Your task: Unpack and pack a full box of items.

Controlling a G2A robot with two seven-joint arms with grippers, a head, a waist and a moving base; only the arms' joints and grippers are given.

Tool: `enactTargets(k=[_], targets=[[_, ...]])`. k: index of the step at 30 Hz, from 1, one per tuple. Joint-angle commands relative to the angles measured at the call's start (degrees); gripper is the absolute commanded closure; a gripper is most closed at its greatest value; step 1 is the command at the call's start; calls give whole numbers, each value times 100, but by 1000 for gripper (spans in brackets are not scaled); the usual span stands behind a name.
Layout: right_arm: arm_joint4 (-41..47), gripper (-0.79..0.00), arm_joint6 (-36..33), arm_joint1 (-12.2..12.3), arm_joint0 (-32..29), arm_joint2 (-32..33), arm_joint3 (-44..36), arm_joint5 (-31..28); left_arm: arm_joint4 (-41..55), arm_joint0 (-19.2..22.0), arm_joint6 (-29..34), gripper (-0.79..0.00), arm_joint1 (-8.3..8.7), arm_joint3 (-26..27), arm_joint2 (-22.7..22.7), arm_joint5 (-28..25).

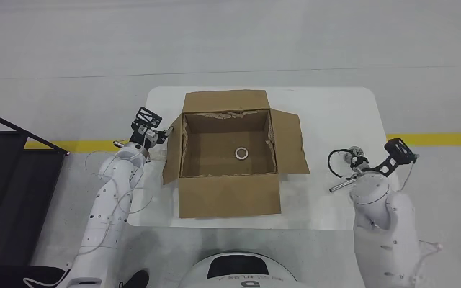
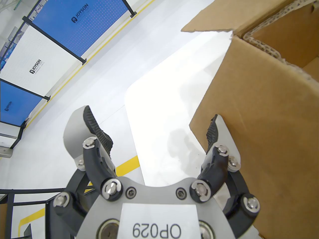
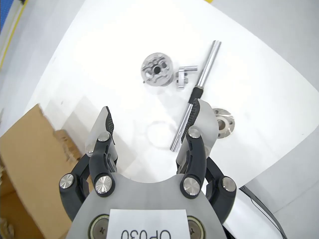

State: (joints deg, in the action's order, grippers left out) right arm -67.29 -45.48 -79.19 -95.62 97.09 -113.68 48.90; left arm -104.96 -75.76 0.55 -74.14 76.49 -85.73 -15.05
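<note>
An open cardboard box (image 1: 227,189) stands mid-table with its flaps spread; a small ring (image 1: 241,153) lies on its floor. My left gripper (image 2: 150,113) is open and holds nothing, just off the box's left flap (image 2: 261,115). My right gripper (image 3: 152,105) is also open with nothing in it, above metal parts lying on the white table right of the box. Those parts are a slotted disc (image 3: 157,69), a small bracket (image 3: 185,74), a steel rod (image 3: 206,63) running beside one fingertip (image 3: 197,108), a flange (image 3: 225,123) partly behind that finger, and a thin pale ring (image 3: 159,135).
The white table (image 1: 324,108) has bare room behind and to the right of the box. A black rack (image 1: 21,180) stands off the table's left side. A yellow floor line (image 1: 425,138) runs past both ends, and the box's right flap (image 3: 32,150) lies near my right gripper.
</note>
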Motion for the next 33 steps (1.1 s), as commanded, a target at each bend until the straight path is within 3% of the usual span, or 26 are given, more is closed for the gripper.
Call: enactTargets(k=[1,3,5,7,13,33], targets=[[-284,-600,-263,13,189,-84,346,120,0,0,0,-785,0,0,0,0],[-503,-533,-494,35,198,-46,489,102,0,0,0,-785,0,0,0,0],[-612,-376,-718,54,165,45,524,34,0,0,0,-785,0,0,0,0],[-802,-329,-910,71,130,81,567,-33,0,0,0,-785,0,0,0,0],[-1036,-311,-1406,91,131,118,665,-416,0,0,0,-785,0,0,0,0],[-1499,-302,-1396,-51,1031,140,1986,-405,0,0,0,-785,0,0,0,0]])
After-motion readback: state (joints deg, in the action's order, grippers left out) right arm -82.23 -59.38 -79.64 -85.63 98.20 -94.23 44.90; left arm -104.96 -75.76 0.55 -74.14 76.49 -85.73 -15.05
